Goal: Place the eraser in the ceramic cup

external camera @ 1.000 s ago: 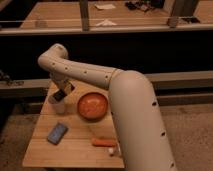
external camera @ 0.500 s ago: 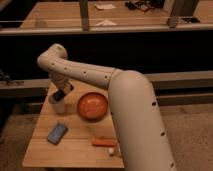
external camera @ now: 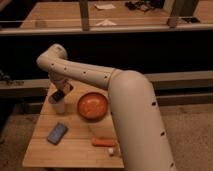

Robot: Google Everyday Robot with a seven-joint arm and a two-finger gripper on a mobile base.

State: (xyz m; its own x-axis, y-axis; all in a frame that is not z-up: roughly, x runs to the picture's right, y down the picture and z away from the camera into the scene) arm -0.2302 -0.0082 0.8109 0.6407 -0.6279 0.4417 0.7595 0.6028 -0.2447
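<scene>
The white arm (external camera: 125,100) fills the 5 o'clock part of the view and reaches up and over to the 10 o'clock corner of the wooden desk (external camera: 75,147). On the desk, the orange bowl (external camera: 92,105) sits near the middle of the far edge. At about 8 o'clock from the bowl lies the blue pad (external camera: 57,133), flat and well apart from everything else. An orange marker-like object (external camera: 104,142) lies at 6 o'clock from the bowl, near the front edge.

The ceramic cup (external camera: 59,106) stands upright at 9 o'clock from the bowl, just beside it. The tool (external camera: 61,93) hangs directly over the cup, pointing down. The eraser (external camera: 58,95) shows as a small dark block at the tool's tip, tilted, just above the cup's rim; it appears to be held between the fingers, closed narrowly on it, though the grip itself is hard to make out.

The step in hand looks like the final one: positioning over the cup before letting go. The next move calls for the eraser to be centred over the mouth, perhaps lowered a touch, then freed. Since the block is tilted and the cup narrow, it could catch on the rim or tip the cup.
</scene>
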